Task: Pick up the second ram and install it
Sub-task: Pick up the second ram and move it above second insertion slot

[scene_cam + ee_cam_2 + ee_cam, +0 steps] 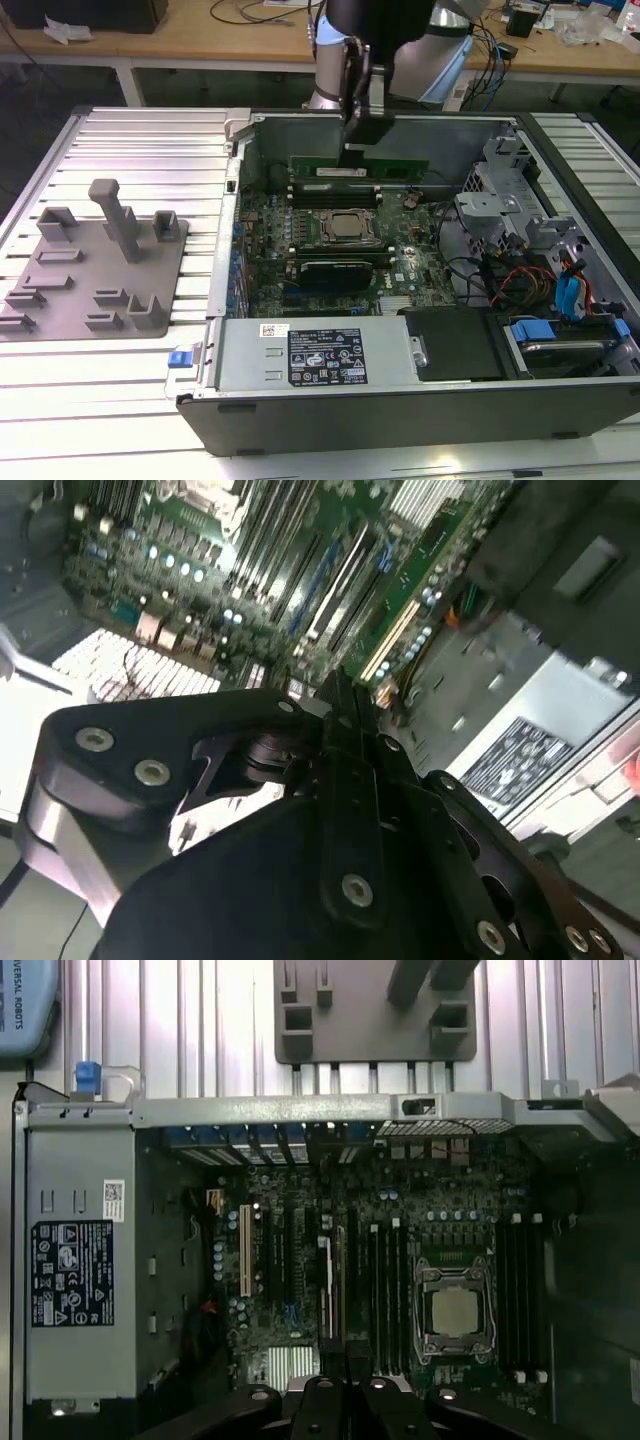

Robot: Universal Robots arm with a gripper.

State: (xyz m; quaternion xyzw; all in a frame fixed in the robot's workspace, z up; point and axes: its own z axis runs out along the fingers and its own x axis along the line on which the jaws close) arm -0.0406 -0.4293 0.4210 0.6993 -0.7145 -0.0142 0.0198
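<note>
Upper middle of the exterior view: gripper [362, 146] jaws pinched tight on the second ram [400, 166].
Green stick hangs level over the slots [345, 192] just up-frame of the CPU socket [347, 228], inside the open case [300, 420]; grey fixture [100, 265] off at frame left.

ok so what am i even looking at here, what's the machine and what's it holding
It is a robot arm working over an open computer case on a slatted table. The exterior view looks on from off the arm; both wrist views ride on the arm, above the motherboard. Its end effector appears to grip the second ram, a green memory stick, over the slots past the processor socket. A grey fixture lies at the exterior view's left.
</note>
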